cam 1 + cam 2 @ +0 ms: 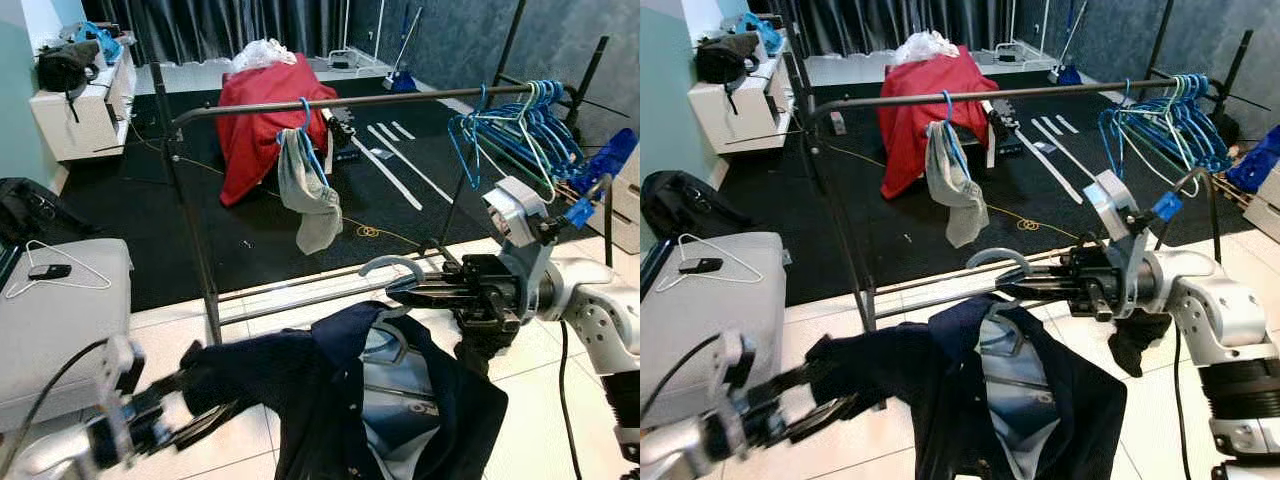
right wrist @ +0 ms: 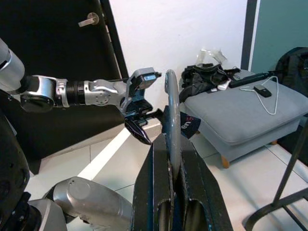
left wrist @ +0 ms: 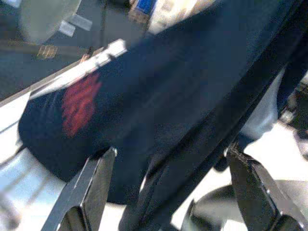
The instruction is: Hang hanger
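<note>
Hanger (image 1: pixel 392 266), grey, carrying a navy shirt (image 1: pixel 970 385): I see its hook pinched between my right gripper's (image 1: pixel 425 288) closed fingers. Garment rail (image 1: pixel 350 101) sits beyond and above that gripper. Left gripper (image 1: pixel 830 408), fingers spread, touches the shirt's sleeve.

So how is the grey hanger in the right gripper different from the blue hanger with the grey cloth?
The grey hanger carries a dark navy shirt and is held off the rail by the right gripper. The blue hanger carries a grey cloth and hangs on the rail. Both bear a garment.
</note>
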You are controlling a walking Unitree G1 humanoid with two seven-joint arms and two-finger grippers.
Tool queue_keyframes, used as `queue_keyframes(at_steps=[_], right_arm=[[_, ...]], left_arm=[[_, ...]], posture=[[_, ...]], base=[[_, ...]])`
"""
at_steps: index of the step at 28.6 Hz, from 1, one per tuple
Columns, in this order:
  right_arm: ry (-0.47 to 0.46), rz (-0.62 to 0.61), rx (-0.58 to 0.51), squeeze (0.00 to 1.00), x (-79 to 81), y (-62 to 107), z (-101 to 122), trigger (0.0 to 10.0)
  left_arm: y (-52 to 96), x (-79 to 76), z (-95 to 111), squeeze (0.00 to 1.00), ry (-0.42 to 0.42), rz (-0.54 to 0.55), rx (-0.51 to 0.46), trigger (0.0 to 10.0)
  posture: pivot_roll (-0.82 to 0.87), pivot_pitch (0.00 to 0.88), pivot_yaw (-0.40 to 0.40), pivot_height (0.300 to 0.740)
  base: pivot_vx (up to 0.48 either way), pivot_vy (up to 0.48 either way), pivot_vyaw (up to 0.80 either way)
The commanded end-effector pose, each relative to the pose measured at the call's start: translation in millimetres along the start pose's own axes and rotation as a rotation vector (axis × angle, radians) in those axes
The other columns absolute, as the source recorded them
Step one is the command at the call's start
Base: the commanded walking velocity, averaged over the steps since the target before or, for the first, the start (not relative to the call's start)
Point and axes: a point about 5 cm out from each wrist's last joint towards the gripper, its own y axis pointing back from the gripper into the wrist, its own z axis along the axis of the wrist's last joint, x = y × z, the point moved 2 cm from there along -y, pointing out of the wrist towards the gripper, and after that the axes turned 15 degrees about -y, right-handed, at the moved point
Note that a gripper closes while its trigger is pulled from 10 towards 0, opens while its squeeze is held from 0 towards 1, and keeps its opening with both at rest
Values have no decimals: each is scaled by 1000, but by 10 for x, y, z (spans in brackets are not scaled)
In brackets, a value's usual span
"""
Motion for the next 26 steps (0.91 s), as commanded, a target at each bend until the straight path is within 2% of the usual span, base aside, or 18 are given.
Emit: queue_keyframes(at_steps=[1,7,13,14,15,16,18,20,22,26], right_arm=[[28,25,12,0,39,-34,58,0],[30,31,12,0,41,-51,59,0],[33,34,12,0,41,-57,66,0],[33,34,13,0,39,-59,70,0],[33,34,13,0,39,-59,70,0],[33,34,13,0,38,-60,72,0],[31,34,14,0,39,-58,76,0],[31,34,14,0,39,-58,76,0],[28,32,16,0,38,-47,78,0],[28,32,16,0,38,-43,79,0]], left_arm=[[51,6,-34,0,-21,-12,32,10000],[160,117,-73,0,-29,52,45,10000],[162,216,-27,0,-79,128,20,10000],[168,306,-19,0,-102,207,4,10000],[168,306,-19,0,-102,207,4,10000],[197,408,-17,0,-127,300,-7,10000],[253,497,-14,0,-115,385,-37,10000],[253,497,-14,0,-115,385,-37,10000],[254,452,12,0,-46,350,-86,10000],[246,427,23,0,-25,330,-102,10000]], posture=[[-101,38,-36,740],[-100,33,-37,740],[-99,35,-40,740],[-102,41,-41,740],[-102,41,-41,740],[-103,43,-40,740],[-105,44,-41,740],[-105,44,-41,740],[-103,48,-43,740],[-103,48,-43,740]], base=[[0,0,0],[0,0,0],[0,0,0],[0,0,0],[0,0,0],[0,0,0],[0,0,0],[0,0,0],[0,0,0],[0,0,0]])
